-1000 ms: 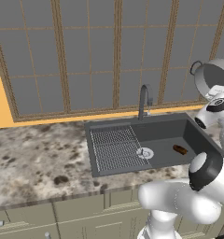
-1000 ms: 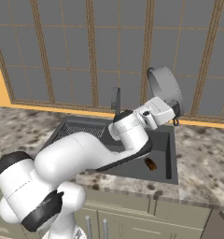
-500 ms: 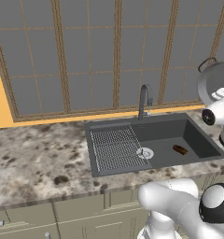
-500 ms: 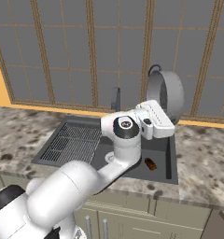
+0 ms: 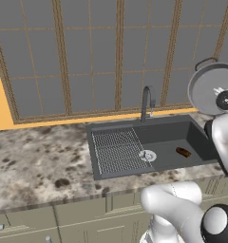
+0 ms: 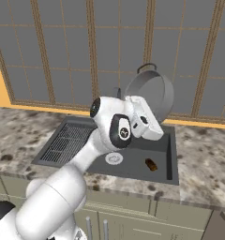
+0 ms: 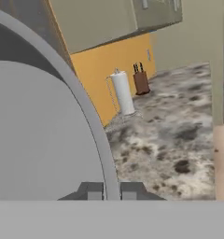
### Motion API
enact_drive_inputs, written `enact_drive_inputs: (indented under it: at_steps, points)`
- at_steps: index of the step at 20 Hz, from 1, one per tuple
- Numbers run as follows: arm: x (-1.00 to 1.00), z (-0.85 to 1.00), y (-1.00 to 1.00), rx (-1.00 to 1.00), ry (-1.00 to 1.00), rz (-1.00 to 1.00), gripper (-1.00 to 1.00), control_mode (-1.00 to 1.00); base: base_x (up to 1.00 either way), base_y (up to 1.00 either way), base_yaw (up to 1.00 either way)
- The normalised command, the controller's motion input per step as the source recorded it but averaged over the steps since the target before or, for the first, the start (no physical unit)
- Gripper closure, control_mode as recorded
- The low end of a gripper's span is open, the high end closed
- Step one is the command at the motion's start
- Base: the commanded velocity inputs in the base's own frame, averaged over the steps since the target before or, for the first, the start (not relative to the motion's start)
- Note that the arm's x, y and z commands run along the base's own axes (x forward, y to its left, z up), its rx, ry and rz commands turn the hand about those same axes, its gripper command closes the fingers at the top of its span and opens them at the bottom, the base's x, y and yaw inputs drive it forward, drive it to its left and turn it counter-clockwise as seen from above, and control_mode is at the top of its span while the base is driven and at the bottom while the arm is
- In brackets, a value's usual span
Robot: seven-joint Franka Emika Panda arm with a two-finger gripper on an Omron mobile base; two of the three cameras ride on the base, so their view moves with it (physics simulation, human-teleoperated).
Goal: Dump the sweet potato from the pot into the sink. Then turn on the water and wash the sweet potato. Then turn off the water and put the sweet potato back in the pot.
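The grey pot (image 5: pixel 212 88) hangs tipped on its side, high above the right end of the sink (image 5: pixel 166 134), with its open face turned sideways. My gripper (image 7: pixel 111 190) is shut on the pot's rim, which runs up between the two fingertips (image 7: pixel 90 190). In the right base view the pot (image 6: pixel 155 95) stands behind my white hand. The sweet potato (image 5: pixel 183 152) lies on the basin floor at the right, also visible from the other side as the sweet potato (image 6: pixel 151 164). The faucet (image 5: pixel 146 101) stands behind the basin, and no water is running.
A ribbed grid (image 5: pixel 116 149) covers the sink's left part, with the round drain (image 5: pixel 147 155) beside it. Speckled stone counter (image 5: pixel 40 161) stretches left. A paper towel roll (image 7: pixel 123 93) and a knife block (image 7: pixel 142 81) stand by the orange wall. Windows rise behind the sink.
The arm's links have swung round while the tipped pot stays high at the sink's right end, shifting only slightly. The sweet potato lies still in the basin.
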Motion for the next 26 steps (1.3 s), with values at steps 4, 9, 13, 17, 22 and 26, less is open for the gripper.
enact_drive_inputs:
  at_steps: [4, 9, 13, 17, 22, 26]
  points:
    - [0.0, -0.32, 0.44, 0.46, 0.0, 0.15, 1.0, -1.0, 0.0, 0.0, 0.0]
    - [0.0, -0.3, 0.6, 0.31, 0.0, 0.15, 1.0, -1.0, 0.0, 0.0, 0.0]
    - [0.0, -0.33, 0.78, 0.19, 0.02, 0.13, 1.0, -1.0, 0.0, 0.0, 0.0]
    - [0.0, -0.31, 0.85, 0.12, 0.04, 0.15, 1.0, -1.0, 0.0, 0.0, 0.0]
    - [0.0, -0.24, 0.87, 0.07, 0.06, 0.16, 1.0, -1.0, 0.0, 0.0, 0.0]
    - [0.0, -0.11, 0.8, 0.04, 0.04, 0.18, 1.0, -1.0, 0.0, 0.0, 0.0]
